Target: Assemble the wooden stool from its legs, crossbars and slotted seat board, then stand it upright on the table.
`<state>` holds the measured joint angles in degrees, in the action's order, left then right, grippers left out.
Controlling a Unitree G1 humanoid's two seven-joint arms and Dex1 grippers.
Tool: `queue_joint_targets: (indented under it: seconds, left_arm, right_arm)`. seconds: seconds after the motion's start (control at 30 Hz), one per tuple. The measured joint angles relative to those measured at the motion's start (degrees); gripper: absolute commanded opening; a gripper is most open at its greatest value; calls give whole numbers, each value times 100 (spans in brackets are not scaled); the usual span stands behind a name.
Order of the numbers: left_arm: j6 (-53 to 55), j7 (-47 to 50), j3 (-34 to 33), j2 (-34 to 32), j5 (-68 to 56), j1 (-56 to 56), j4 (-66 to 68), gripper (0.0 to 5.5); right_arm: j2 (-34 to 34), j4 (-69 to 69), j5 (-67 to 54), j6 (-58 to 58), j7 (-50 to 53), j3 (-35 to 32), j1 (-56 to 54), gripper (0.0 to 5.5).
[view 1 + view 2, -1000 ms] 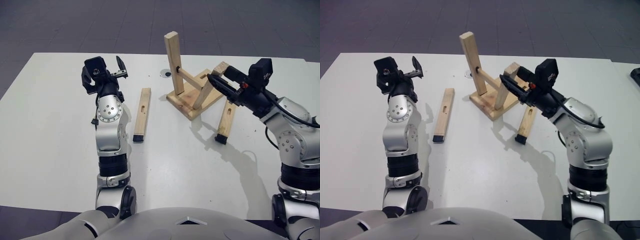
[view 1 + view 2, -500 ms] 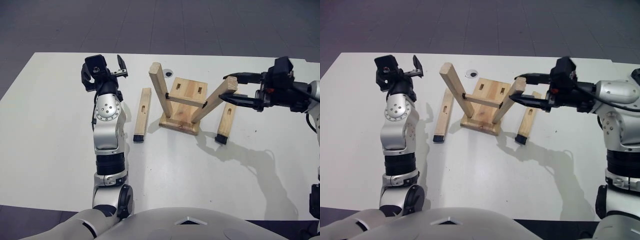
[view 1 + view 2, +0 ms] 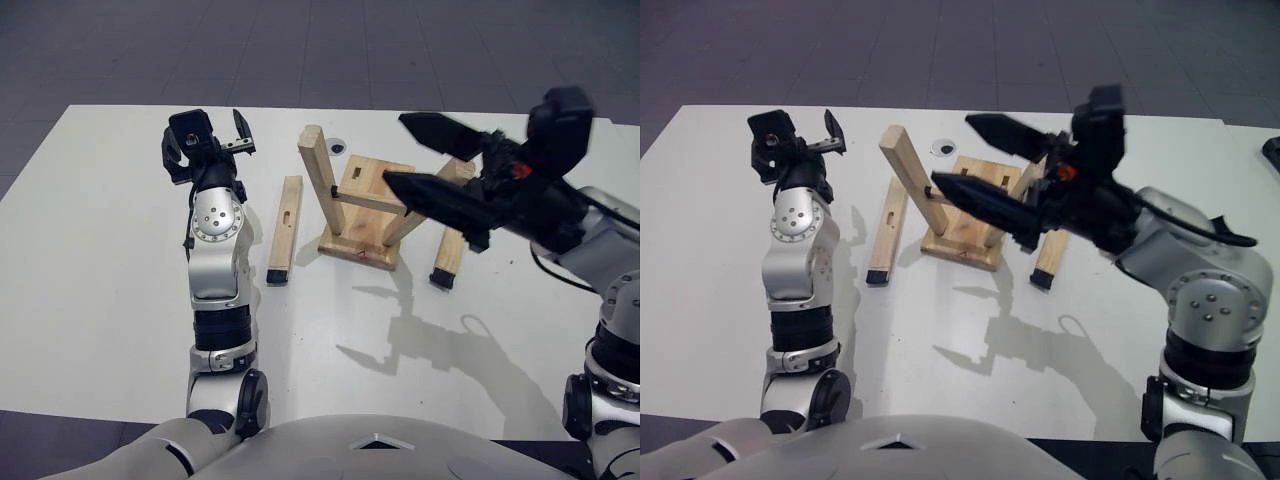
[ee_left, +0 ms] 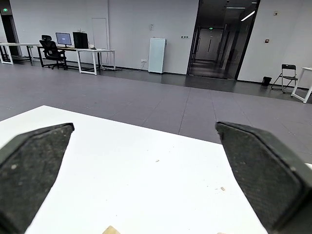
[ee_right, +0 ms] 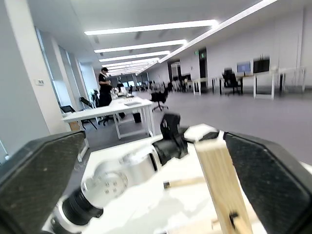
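Two legs [image 3: 318, 175] and a crossbar [image 3: 372, 202] are fitted into the upturned seat [image 3: 372, 178] on the bench [image 3: 100, 250]; two loose legs [image 3: 284, 228] lie either side of it. The right fingers [image 3: 440, 128] gape empty over the seat, and the left fingers [image 3: 241, 128] are open and empty to its left. Roughly half remains, plus righting it.

The white surface [image 3: 100, 260] carries 3 wooden pieces. Near its middle the seat board [image 3: 358, 238] lies flat, with 2 fitted legs rising from it and tilting apart, the left leg [image 3: 320, 175] and the right leg [image 3: 402, 228], joined by 1 crossbar [image 3: 365, 200]. A slotted loose leg [image 3: 285, 228] lies flat just left of the board, dark cap nearest the robot. A second loose leg [image 3: 452, 245] lies just right of it. A small round fitting [image 3: 337, 147] sits in the surface just beyond the board.
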<state>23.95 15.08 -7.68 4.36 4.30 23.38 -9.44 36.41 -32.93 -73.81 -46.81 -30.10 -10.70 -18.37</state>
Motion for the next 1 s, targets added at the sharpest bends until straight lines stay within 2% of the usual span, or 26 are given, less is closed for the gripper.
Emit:
queue_joint_targets:
  seconds: [0.23, 0.37, 0.43, 0.53, 0.63, 0.7, 0.8, 0.9, 1.0]
  left_arm:
    - [-3, 59, -4, 70, 0, -1, 16, 540]
    - [-3, 77, 1, 105, 1, -1, 38, 540]
    - [-4, 78, 0, 110, 3, -1, 40, 540]
    - [-4, 78, -10, 105, 4, -1, 40, 540]
    - [-4, 79, -18, 102, 6, -1, 40, 540]
    - [-4, 85, -16, 111, 6, -1, 39, 540]
    - [-5, 100, -16, 111, 8, -1, 36, 540]
    - [-14, 103, -16, 113, 7, 0, 36, 540]
    - [-31, 113, -18, 116, 7, 7, 39, 540]
  right_arm:
    - [787, 936, 1947, 539, -532, 290, -185, 537]
    - [852, 1404, 2824, 1012, -707, 477, -330, 537]
    - [676, 1404, 2711, 1043, -746, 410, -330, 537]
    - [271, 1114, 1878, 1009, -728, -27, -352, 537]
    - [91, 653, 1079, 925, -424, -344, -478, 537]
    - [-114, 406, 595, 846, -119, -321, -592, 537]
    - [-491, 224, 160, 684, 391, 15, -716, 537]
    - [-973, 178, 15, 498, 790, 627, -755, 537]
    - [-1230, 60, 105, 299, 766, 1309, -785, 537]
